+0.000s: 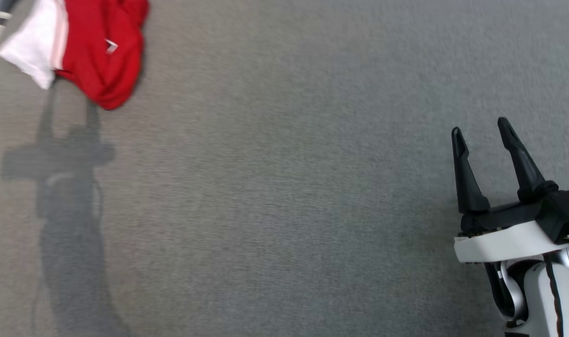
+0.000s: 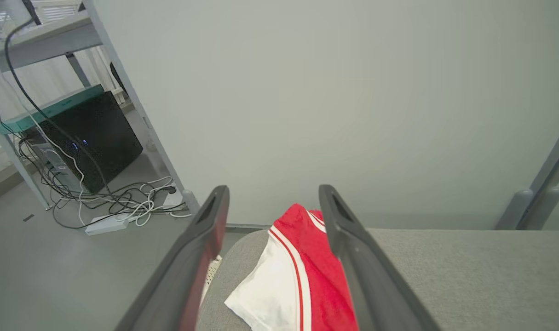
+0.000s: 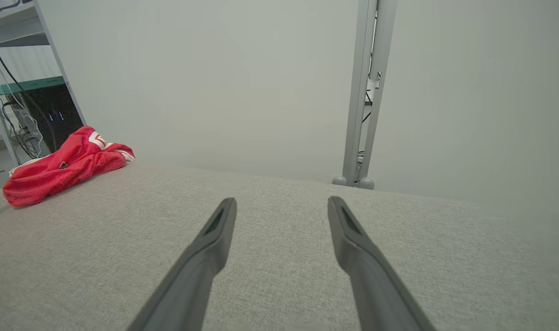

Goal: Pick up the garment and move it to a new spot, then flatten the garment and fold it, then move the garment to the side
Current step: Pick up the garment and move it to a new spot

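I had the left gripper (image 2: 273, 193) spread wide at the far-left corner of the grey fabric-covered table (image 2: 468, 276). In the left wrist view, the garment (image 2: 307, 280) lay framed between its two dark fingers. I could not tell whether either finger touched the cloth. The right gripper (image 1: 481, 128) hung over bare tabletop at the lower right of the head view, jaws equally wide and holding nothing, well apart from the garment (image 1: 97, 56) at the upper left.

The garment (image 3: 63, 165) was a red mesh jersey, crumpled in a low heap. It had a white sleeve panel edged with red-and-white stripes, and a small white tag showed on the red. Beyond the table's edge a black computer tower (image 2: 90, 138) stood on the floor beside a tangle of cables (image 2: 123, 207).
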### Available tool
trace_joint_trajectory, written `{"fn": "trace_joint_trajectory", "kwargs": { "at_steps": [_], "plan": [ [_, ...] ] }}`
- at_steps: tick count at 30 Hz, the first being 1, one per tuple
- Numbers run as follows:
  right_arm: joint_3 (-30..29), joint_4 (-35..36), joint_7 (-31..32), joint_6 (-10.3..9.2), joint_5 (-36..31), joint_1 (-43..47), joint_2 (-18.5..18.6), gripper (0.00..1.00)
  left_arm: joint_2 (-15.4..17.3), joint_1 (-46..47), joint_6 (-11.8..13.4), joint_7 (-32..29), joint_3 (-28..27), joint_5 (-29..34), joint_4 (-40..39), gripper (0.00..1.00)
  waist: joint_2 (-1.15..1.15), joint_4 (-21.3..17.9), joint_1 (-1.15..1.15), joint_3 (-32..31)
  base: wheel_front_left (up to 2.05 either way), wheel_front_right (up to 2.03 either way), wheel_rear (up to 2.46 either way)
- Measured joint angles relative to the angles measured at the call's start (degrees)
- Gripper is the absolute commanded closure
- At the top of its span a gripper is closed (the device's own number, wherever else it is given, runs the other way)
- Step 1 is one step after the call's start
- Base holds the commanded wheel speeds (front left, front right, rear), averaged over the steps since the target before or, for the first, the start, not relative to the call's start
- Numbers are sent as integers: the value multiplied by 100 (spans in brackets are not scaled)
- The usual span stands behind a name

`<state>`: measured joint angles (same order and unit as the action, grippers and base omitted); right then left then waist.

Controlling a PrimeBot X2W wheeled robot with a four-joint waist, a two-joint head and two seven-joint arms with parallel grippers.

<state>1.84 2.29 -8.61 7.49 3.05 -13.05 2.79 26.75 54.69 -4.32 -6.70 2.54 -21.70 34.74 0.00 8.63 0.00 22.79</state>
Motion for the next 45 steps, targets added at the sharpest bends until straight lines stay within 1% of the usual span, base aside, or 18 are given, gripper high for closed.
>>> {"fn": "trace_joint_trajectory", "kwargs": {
  "at_steps": [5,12,14,20,21,22,23,24,31,33,37,42,45],
  "plan": [
    [-8,107,-41,0,-41,-143,0,0,75,497,-14,-416,112,2,697,0,0,-408,0,608,0,0,0],
    [-99,272,-82,0,-121,-162,1,0,69,635,155,-643,138,-7,1577,0,0,-829,0,1238,0,0,0],
    [-104,322,-81,0,-163,-162,1,0,69,644,237,-713,120,-23,1798,0,0,-905,0,1336,0,0,0],
    [-79,475,-75,0,-209,-166,0,0,81,751,254,-884,118,-108,2132,0,0,-936,0,1391,0,0,0],
    [-79,475,-75,0,-209,-166,0,0,81,751,254,-884,118,-108,2132,4,0,-936,0,1391,0,0,0],
    [-65,481,-74,0,-209,-166,0,0,79,758,243,-889,121,-135,2184,44,0,-927,0,1374,0,0,0],
    [-65,481,-74,0,-209,-166,0,0,79,758,243,-889,121,-135,2184,60,0,-927,0,1374,0,0,0],
    [-56,481,-74,0,-209,-166,0,0,76,758,243,-869,125,-144,2202,100,0,-923,0,1363,0,0,0],
    [-66,412,-140,0,-208,-166,0,0,88,733,245,-543,220,-99,2239,100,0,-912,0,1151,0,0,0],
    [-49,326,-192,0,-175,-164,0,0,154,721,247,-399,336,38,2187,100,0,-913,0,970,0,0,0],
    [-7,202,-233,0,-98,-158,-1,0,211,724,234,-259,445,121,2087,100,0,-924,0,729,0,0,0],
    [19,-64,-331,0,21,-73,0,0,320,801,157,123,689,368,1859,100,0,-973,0,224,0,0,0],
    [13,-233,-372,0,83,37,-2,0,293,894,1,247,879,461,1775,100,0,-1019,0,-137,0,0,0]
  ]
}}
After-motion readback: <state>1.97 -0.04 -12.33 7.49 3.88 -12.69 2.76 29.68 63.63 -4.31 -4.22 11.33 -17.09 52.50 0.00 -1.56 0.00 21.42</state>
